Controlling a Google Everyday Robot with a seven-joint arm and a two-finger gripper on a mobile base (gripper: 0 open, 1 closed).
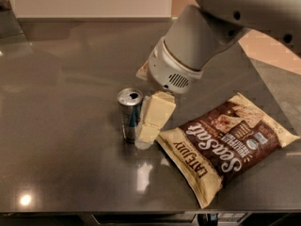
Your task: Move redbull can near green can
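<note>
The redbull can [130,114] stands upright on the dark steel table [61,126], left of centre; it is slim and silver with blue panels and an open top. My gripper [149,132] hangs from the big white arm [188,55] and sits right beside the can's right side, low over the table. I cannot tell whether it touches the can. The green can is hidden behind the arm.
A brown and cream snack bag [225,145] lies flat just right of the gripper, reaching toward the table's front edge [94,212]. A tan corner of something [142,72] shows behind the arm. The table's back edge runs along a pale wall.
</note>
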